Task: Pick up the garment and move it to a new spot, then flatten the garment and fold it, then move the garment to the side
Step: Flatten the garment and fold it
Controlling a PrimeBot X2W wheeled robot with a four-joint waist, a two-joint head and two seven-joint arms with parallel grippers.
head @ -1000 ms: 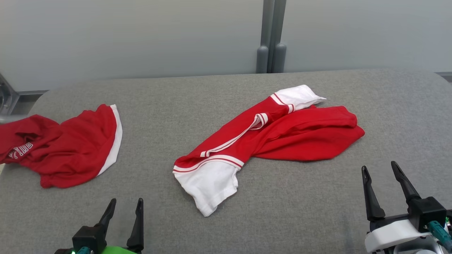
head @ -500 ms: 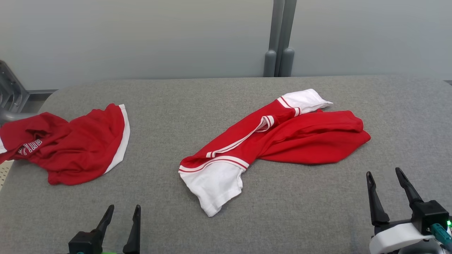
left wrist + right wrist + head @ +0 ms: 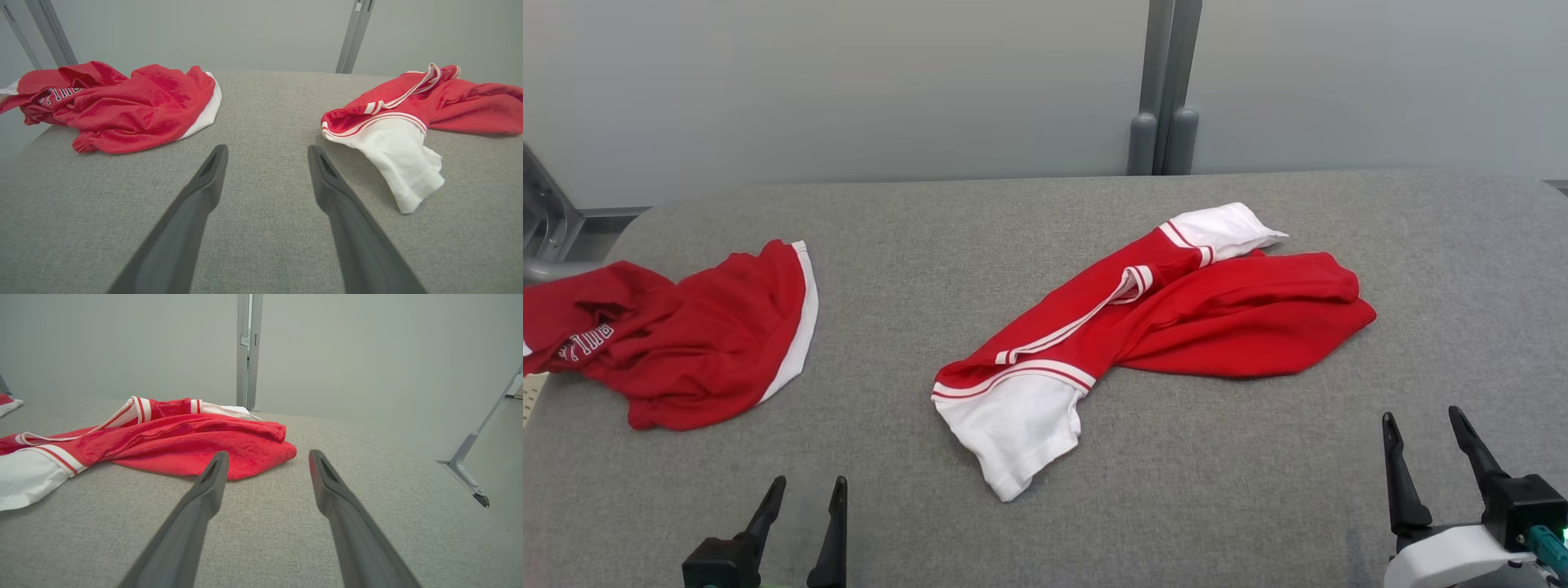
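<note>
- counter [image 3: 1045, 220]: grey, fabric-covered, with rounded far corners; spread across the middle and lower frame of the head view.
- garment [image 3: 1217, 318]: red shirt with white sleeves and red-and-white striped trim, laid crumpled on the counter, from centre to right of centre in the head view; touched by neither end effector.
- near sleeve [image 3: 1013, 433]: white, spread flat toward the lower centre of the frame.
- far sleeve [image 3: 1221, 229]: white, found at the upper edge of the garment.
- red body of the garment: bunched in long folds toward the right of the frame; in the right wrist view its red end is seen just beyond the fingertips, left of centre.
- second garment [image 3: 686, 343]: red with white edging and white lettering [image 3: 584, 343], heaped at the left edge of the head view, well apart from the first.
- left end effector [image 3: 809, 486]: placed at the lower left of the head view, fingers spread wide, nothing held; in the left wrist view bare counter is seen between the fingers, the second garment at upper left and the near sleeve at right.
- right end effector [image 3: 1421, 416]: placed at the lower right of the head view, fingers spread wide, nothing held; set over bare counter, near the garment's red end but apart from it.
- wall [image 3: 849, 82]: pale grey panels behind the counter, upper frame, divided by a grey post [image 3: 1164, 82].
</note>
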